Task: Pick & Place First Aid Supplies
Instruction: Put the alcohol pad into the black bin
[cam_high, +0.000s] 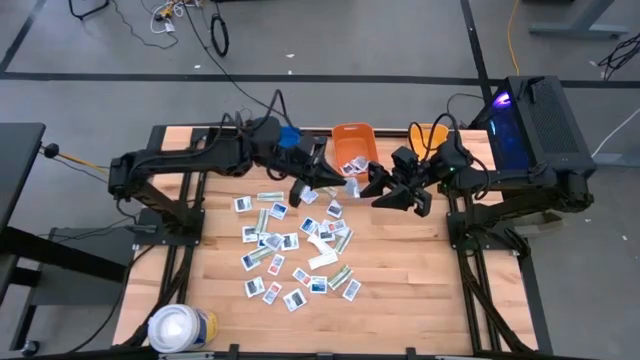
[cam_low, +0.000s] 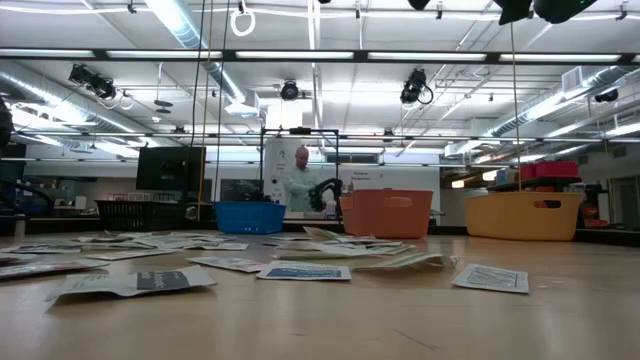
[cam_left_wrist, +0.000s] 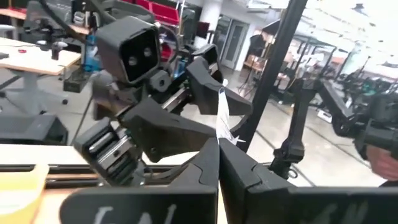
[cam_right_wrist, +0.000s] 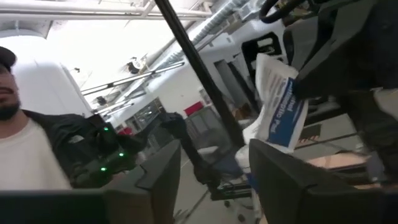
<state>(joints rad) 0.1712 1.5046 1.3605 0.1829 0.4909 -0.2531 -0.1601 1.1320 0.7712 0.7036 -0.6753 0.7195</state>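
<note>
left fingers (cam_left_wrist: 214, 171): pressed together on a white packet (cam_left_wrist: 222, 115), which stands up edge-on from the tips.
right fingers (cam_right_wrist: 168, 168): spread apart, with the packet between them, still held in the other gripper.
left gripper (cam_high: 340, 181): raised beside the orange bin (cam_high: 354, 143), facing the right gripper (cam_high: 372, 184).
other packets (cam_high: 290, 250): scattered flat across the wooden table (cam_high: 420, 290).

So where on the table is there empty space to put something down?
Bare wood lies along the right side of the table, right of the packet pile, and in the near strip between the pile and the white-lidded tub. The middle is crowded with packets; the far edge holds the bins.
</note>
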